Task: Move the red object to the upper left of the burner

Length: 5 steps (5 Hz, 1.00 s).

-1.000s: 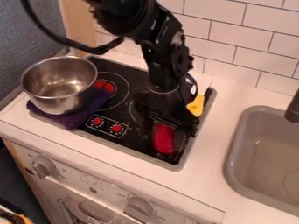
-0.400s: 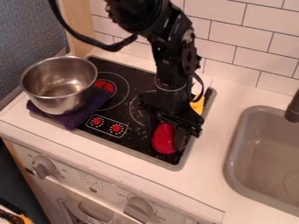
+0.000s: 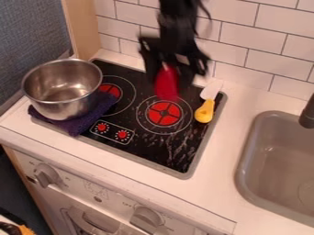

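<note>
My claw (image 3: 171,70) squeezes the red thing (image 3: 165,86), which pokes out below it. Under my claw is the black stove top (image 3: 149,146). White wall tiles (image 3: 262,57) are near it, the gray sink (image 3: 246,160) farther off.

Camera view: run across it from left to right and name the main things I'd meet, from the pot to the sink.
Metal pot, red object, yellow-handled utensil, gray sink.
</note>
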Tool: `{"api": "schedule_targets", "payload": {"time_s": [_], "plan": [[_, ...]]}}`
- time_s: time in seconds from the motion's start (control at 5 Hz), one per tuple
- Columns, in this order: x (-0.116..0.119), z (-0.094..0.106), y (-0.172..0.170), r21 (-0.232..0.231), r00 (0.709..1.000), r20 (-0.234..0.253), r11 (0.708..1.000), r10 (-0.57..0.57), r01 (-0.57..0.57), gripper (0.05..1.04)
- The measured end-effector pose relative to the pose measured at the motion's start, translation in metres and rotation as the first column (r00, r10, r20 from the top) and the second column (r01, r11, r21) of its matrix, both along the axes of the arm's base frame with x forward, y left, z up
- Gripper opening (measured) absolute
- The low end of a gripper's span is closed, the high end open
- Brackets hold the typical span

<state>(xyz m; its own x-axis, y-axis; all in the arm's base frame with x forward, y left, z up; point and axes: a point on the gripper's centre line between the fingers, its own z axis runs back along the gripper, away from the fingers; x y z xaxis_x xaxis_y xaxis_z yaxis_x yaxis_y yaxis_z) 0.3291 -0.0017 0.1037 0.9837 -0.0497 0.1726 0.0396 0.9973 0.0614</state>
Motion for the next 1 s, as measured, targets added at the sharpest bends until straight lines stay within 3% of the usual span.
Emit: {"api": "schedule_targets", "payload": {"time_s": [0.2,0.4,0.8,1.0], "plan": [[0.027,0.012,0.04,-0.002,0.994,0.037,0.995,0.101,-0.101,0.742],[0.048,-0.005,0.077,0.017,0.982,0.023,0.982,0.187,-0.187,0.742],[0.068,-0.025,0.11,0.051,0.977,0.036,0.976,0.209,-0.211,0.742],[0.07,-0.032,0.133,0.022,0.98,0.069,0.981,0.188,-0.19,0.742]]}}
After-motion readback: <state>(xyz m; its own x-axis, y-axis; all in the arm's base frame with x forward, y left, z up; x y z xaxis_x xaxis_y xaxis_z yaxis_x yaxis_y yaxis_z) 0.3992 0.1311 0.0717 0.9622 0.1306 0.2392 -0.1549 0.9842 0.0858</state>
